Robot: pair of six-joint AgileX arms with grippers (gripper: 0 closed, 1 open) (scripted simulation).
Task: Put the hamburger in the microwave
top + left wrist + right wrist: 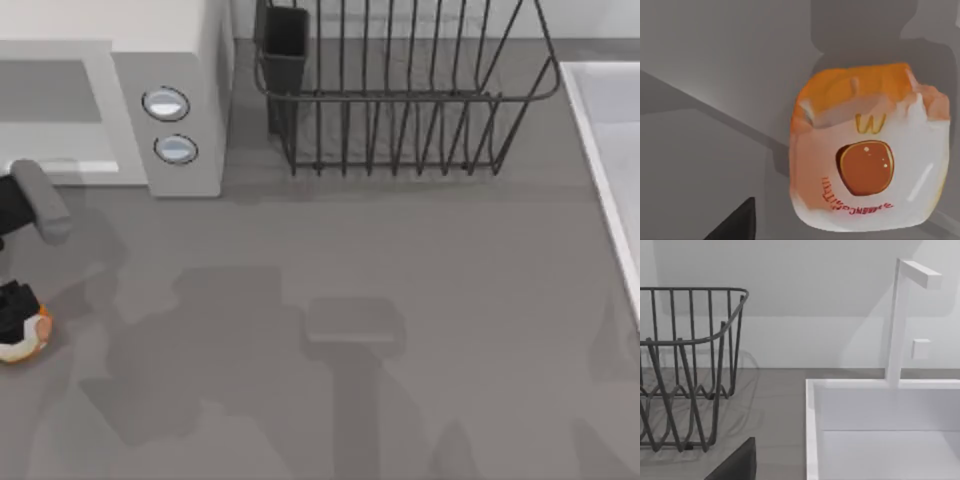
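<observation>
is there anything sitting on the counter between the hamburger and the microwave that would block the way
Nothing visible on the counter does. The hamburger lies at the top view's left edge with the left pincer at it, and the microwave stands just behind. A dark arm link hangs across that gap, part of the same arm.

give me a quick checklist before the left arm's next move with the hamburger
1. Hamburger located: ok. The hamburger sits at the table's left edge in the top view, in front of the microwave.
2. Left gripper near it: ok. The left gripper is right at the hamburger, and the left wrist view looks closely onto it.
3. Grasp secured: cannot tell. No finger contact is visible.
4. Microwave opening reachable: cannot tell. Its grey interior shows at the left, but the door's state is unclear.
5. Path to the microwave: ok. Only bare table lies between; the dish rack stands off to the right.
</observation>
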